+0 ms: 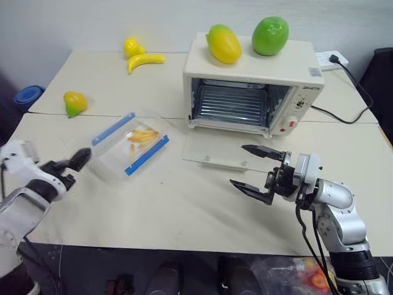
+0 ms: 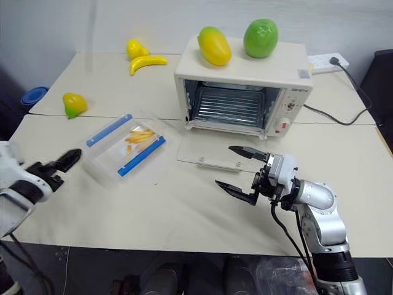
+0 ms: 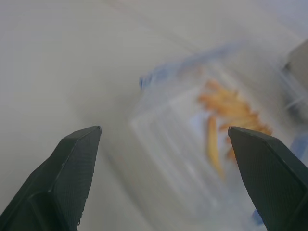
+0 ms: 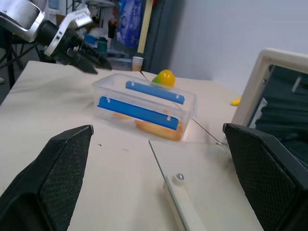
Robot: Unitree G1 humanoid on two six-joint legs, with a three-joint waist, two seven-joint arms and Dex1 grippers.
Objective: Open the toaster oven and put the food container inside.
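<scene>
Tabletop toaster oven (image 1: 249, 86), label illegible.

Toaster oven (image 1: 252, 86): cream-white shell, clear glass door, silver wire rack, red switch. Food container (image 1: 130, 145), just beside the left gripper (image 1: 78, 158): clear plastic, blue clip strips, orange-yellow pieces inside. Both grippers black-fingered; right gripper (image 1: 255, 169) on a silver-white arm. On the oven: yellow-orange fruit (image 1: 223, 43), green fruit (image 1: 270, 35). Table (image 1: 184, 209) beige.
</scene>
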